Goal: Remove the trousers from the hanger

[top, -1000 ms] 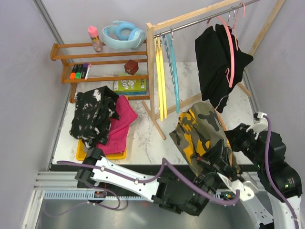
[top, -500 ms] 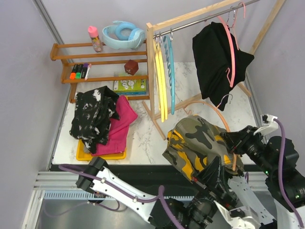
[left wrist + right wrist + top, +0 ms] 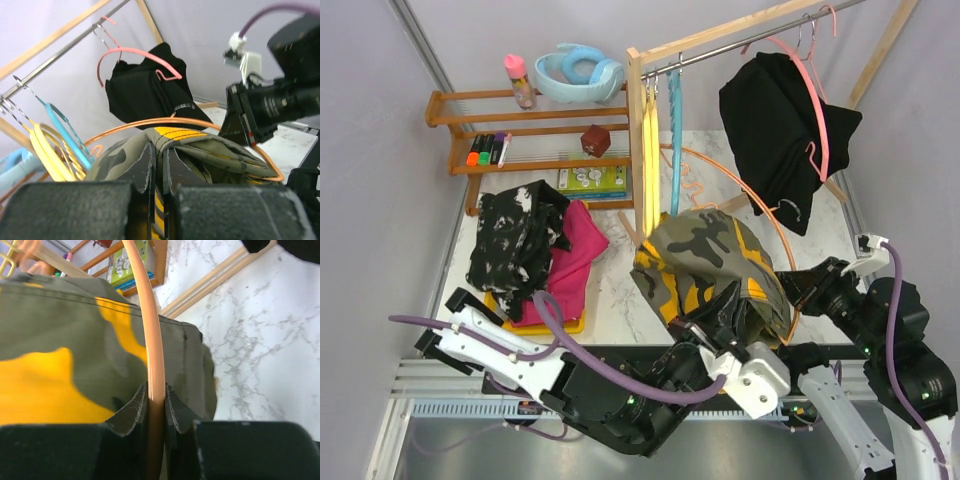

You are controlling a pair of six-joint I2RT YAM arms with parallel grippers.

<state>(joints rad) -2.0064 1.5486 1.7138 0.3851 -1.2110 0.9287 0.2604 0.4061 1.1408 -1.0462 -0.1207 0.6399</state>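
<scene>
The olive-and-yellow camouflage trousers (image 3: 705,262) hang bunched on a big orange hanger (image 3: 772,222), held above the table's front edge. My left gripper (image 3: 723,303) is shut on a fold of this cloth, seen close in the left wrist view (image 3: 160,160). My right gripper (image 3: 792,293) is shut on the hanger's orange rod (image 3: 150,330), with the camouflage trousers (image 3: 60,350) draped to its left. Black trousers (image 3: 780,130) hang on a pink hanger (image 3: 817,110) on the rail. Black speckled trousers (image 3: 515,240) and magenta trousers (image 3: 575,262) lie piled at the left.
The pile lies on a yellow tray (image 3: 490,322). A wooden clothes rack (image 3: 638,140) carries yellow hangers (image 3: 650,150) and a blue hanger (image 3: 673,130). A wooden shelf (image 3: 535,160) at the back left holds markers, a red block, a book, a pink bottle and a blue ring.
The camouflage trousers and orange hanger have moved left and back toward the rack, with both grippers still holding. The left arm has swung left. The black trousers swayed slightly.
</scene>
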